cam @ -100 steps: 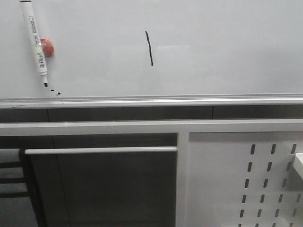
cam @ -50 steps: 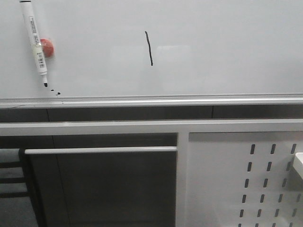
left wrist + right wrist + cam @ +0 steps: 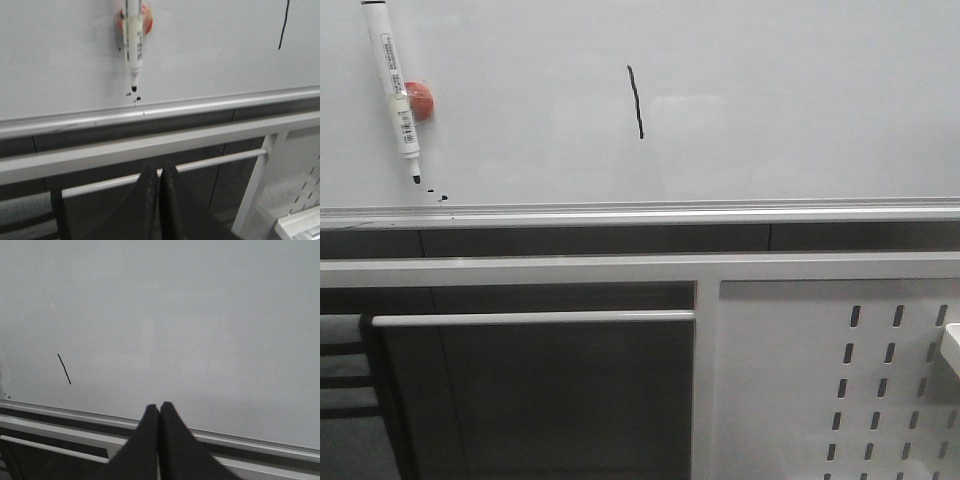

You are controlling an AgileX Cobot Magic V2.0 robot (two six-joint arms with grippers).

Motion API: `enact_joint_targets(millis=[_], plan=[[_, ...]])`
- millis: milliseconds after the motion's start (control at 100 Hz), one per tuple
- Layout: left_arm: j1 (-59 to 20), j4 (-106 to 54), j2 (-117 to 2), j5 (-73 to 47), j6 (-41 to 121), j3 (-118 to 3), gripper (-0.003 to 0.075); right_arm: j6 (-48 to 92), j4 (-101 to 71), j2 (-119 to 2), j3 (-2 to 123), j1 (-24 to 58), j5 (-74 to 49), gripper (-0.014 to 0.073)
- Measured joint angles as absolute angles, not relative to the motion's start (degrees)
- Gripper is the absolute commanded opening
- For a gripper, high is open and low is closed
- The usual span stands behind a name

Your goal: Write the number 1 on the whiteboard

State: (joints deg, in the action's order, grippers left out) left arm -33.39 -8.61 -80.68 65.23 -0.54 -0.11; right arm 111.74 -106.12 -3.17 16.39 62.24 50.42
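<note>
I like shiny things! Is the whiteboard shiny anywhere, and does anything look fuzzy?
Front view: a faint pale glare patch on the whiteboard beside the black stroke, which looks sharp. Left wrist view: the marker and red magnet look slightly blurred. Right wrist view: soft, dull reflections on the board, no bright glare.

Light is even and fairly soft across all three views — diffuse, with no hard shadows on the whiteboard. A faint pale sheen sits just right of the number 1 in the front view, and the silver rail catches a thin bright line. Below it the frame falls dim and grey. The left pincer and right pincer show as dark, slightly blurred shapes — close to the lens. The marker looks soft-edged.
</note>
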Motion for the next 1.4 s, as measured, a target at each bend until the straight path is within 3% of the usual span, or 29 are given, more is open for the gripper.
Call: enact_joint_targets(millis=[290, 540, 1400], plan=[[-33.4, -7.7, -92.4, 65.2, -0.5, -0.1, -0.0021, 111.7, -106.1, -3.2, 16.4, 62.2, 50.7, -0.0069], [-33.4, -7.1, -90.7, 65.2, -0.5, -0.3, -0.0021, 111.7, -106.1, -3.2, 16.4, 62.2, 50.9, -0.0069], [-33.4, -7.8, -47.7, 65.8, 4.6, -1.1, -0.0021, 111.8, -106.1, -3.2, 16.4, 62.2, 51.1, -0.0069]])
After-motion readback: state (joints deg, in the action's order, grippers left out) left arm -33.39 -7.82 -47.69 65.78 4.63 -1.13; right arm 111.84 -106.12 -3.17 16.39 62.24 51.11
